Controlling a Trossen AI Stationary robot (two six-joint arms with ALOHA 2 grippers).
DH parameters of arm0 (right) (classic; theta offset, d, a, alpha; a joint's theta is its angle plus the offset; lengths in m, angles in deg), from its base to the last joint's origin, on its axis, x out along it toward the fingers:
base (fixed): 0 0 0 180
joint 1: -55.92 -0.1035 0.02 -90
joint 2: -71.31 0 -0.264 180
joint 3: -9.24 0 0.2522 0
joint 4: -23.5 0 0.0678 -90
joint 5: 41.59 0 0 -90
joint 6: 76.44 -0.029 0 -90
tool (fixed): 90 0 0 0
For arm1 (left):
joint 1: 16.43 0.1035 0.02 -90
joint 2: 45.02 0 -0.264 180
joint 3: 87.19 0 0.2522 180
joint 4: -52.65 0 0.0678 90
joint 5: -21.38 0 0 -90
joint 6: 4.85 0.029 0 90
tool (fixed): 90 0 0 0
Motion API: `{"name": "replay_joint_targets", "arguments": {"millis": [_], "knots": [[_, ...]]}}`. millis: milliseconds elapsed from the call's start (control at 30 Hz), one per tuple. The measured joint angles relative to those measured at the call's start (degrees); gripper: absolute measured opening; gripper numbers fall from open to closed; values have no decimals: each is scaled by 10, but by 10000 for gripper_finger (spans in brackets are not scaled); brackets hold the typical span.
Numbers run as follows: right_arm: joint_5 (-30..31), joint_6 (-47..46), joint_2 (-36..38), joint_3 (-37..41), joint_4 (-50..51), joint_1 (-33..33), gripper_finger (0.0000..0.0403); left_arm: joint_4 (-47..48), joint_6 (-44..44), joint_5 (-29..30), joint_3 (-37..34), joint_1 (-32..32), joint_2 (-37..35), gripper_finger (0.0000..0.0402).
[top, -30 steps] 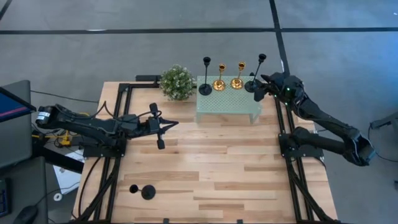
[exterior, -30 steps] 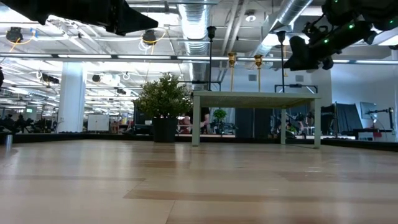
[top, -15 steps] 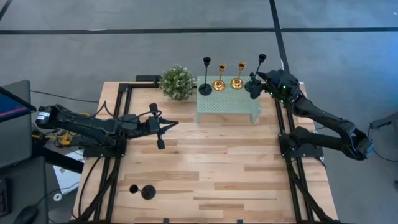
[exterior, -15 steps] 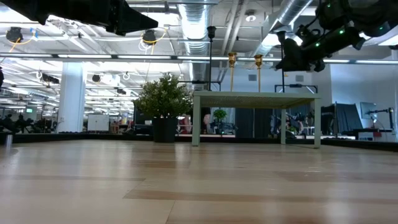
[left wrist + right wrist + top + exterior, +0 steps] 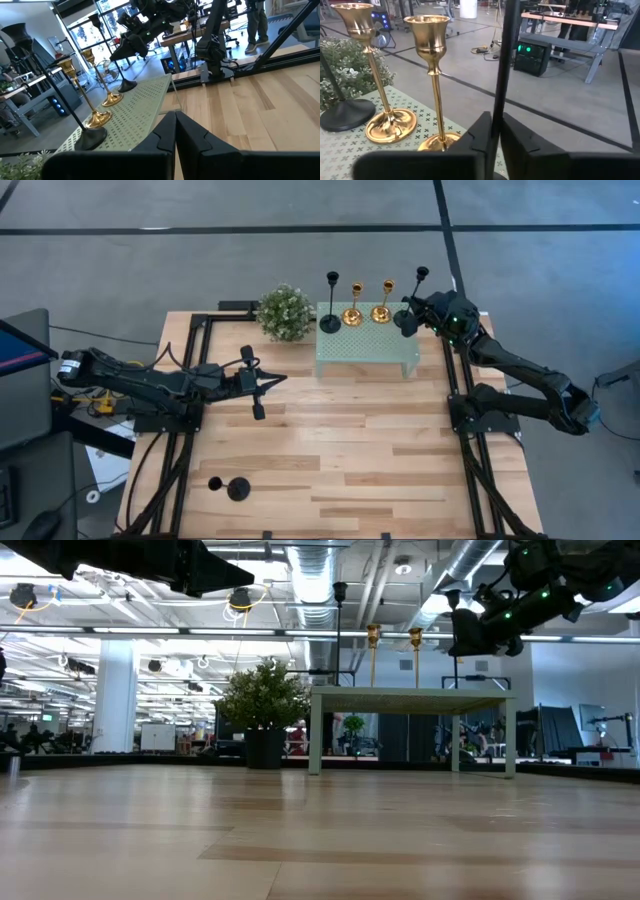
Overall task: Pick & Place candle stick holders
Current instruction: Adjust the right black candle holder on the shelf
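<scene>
You're mostly done: four candle stick holders stand on the mint-green stand [image 5: 366,343], right gripper [image 5: 407,316] clamped on the rightmost black holder [image 5: 414,298], one black holder [image 5: 230,488] left lying at the table's near-left, left gripper [image 5: 254,381] pinched together empty, right gripper shifted slightly inward versus earlier.

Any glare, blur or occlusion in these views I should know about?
Low view: bright ceiling lights backlight everything, so the right gripper is a silhouette. Right wrist view: gold holders show shiny highlights; the black stem between the fingers sits very close and cuts the frame. Left wrist view: left gripper blocks the lower frame.
</scene>
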Motion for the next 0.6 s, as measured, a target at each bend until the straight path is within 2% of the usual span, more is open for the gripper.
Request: {"name": "replay_joint_targets", "arguments": {"millis": [100, 267, 467, 600], "knots": [[0, 0, 0, 0, 0, 0, 9, 0, 0, 0, 0, 0, 0, 8], [-2, -3, 0, 0, 2, 0, 21, 0, 0, 0, 0, 0, 0, 8], [-2, -9, 1, -1, 9, -9, 6, 0, 0, 0, 0, 0, 0, 8], [-2, -13, 1, -1, 11, -21, 13, 0, 0, 0, 0, 0, 0, 8]]}}
